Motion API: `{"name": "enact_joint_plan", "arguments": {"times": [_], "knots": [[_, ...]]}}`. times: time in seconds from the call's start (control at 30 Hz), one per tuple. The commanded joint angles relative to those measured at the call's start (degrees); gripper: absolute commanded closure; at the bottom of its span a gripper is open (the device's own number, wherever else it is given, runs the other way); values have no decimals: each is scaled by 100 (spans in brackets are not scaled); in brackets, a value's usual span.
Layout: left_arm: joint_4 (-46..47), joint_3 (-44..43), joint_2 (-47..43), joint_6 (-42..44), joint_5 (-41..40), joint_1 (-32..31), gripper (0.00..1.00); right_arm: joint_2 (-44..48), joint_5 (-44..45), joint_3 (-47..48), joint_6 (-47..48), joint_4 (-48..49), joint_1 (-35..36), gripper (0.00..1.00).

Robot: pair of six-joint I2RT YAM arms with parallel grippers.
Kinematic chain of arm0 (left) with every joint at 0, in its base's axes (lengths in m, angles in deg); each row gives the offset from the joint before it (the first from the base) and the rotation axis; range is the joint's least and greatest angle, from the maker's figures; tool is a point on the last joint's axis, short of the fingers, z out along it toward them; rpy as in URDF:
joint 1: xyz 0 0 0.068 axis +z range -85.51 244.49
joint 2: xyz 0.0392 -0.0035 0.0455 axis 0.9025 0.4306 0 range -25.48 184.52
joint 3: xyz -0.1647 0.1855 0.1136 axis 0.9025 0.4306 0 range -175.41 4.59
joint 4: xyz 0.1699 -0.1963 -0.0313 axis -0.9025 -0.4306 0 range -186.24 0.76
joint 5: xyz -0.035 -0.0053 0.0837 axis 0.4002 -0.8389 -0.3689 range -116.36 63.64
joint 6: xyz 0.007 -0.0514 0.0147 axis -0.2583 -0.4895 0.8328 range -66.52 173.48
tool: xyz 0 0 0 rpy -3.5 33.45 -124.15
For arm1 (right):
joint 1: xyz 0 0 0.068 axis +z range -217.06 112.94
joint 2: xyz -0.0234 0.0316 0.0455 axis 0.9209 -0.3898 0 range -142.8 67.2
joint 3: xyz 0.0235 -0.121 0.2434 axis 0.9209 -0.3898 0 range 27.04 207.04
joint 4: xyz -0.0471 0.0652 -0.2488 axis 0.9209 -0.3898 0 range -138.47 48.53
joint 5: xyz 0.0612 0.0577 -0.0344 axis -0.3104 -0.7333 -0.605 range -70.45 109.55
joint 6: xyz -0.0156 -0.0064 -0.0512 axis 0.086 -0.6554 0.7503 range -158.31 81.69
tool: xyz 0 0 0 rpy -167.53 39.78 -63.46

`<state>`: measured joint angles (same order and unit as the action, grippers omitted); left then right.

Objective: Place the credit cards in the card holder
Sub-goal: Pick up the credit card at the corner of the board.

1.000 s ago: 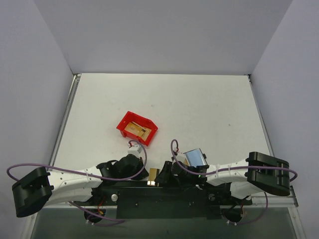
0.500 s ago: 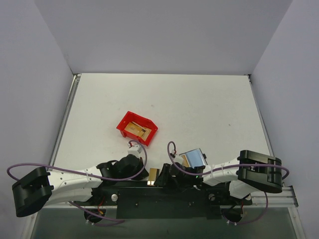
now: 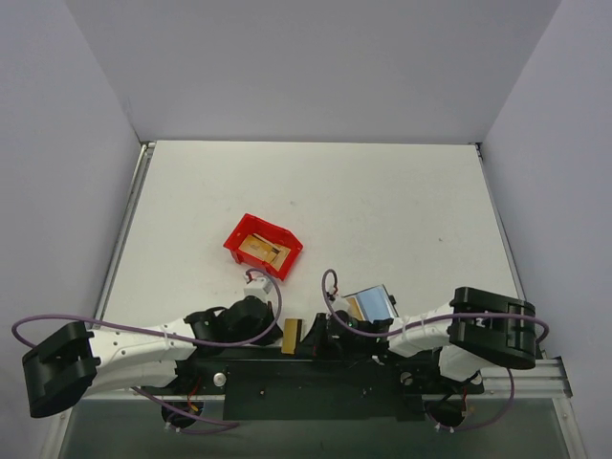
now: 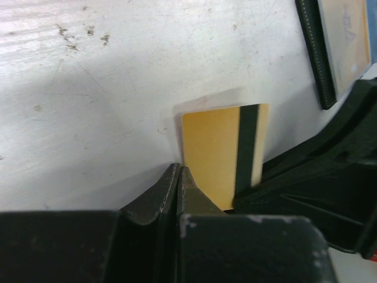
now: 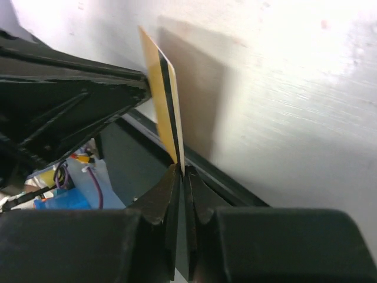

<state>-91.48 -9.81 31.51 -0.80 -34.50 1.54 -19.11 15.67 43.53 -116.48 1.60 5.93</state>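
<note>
We see a white desk (image 3: 382, 201) from above, with two robot arms reaching in along its near edge until they meet near the middle of that edge. Between them stands one gold credit card (image 3: 292, 335) with a dark stripe down its face. It stands on edge rather than lying flat.

The right fingers (image 5: 162, 197) are pressed together on the card's lower edge. From the right wrist the card looks like a thin blade rising out of their tips. The left fingers (image 4: 168, 188) are pressed together as well, and we see nothing between them. Their tips touch the card beside its lower corner. From the left wrist the card's striped face is turned fully towards us.

The card holder (image 3: 371, 304) lies open on the desk just right of the card, close to the near edge. Its pale grey-blue inside faces up within a black border, and it sits apart from the card.

A red plastic bin (image 3: 235, 245) sits left of the middle of the desk, further from the near edge than the arms. It holds more gold credit cards (image 3: 260, 249)
</note>
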Motion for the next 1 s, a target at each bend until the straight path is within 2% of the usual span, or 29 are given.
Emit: {"name": "enact_joint_plan", "arguments": {"times": [0.0, 0.17, 0.3, 0.43, 0.6, 0.97], "knots": [[-829, -511, -188, 216, -441, 3, 97, 614, 553, 73, 416, -640, -145, 100], [-1164, -1143, -495, 593, -706, 336, 87, 1754, 1020, 389, 1083, -2282, -294, 100], [-1235, -1451, -671, 892, -672, 740, 80, 2485, 1179, 434, 1514, -3057, -680, 100], [-1130, -1593, -768, 1182, -321, 1224, 73, 2811, 829, 399, 1944, -3234, -1313, 100], [-823, -1716, -716, 1551, -65, 1602, 65, 2610, 441, 715, 2762, -3279, -1866, 100], [135, -1778, -610, 1807, 1130, 2261, 55, 2047, -1747, 1137, 3537, -2787, -3097, 100]]}}
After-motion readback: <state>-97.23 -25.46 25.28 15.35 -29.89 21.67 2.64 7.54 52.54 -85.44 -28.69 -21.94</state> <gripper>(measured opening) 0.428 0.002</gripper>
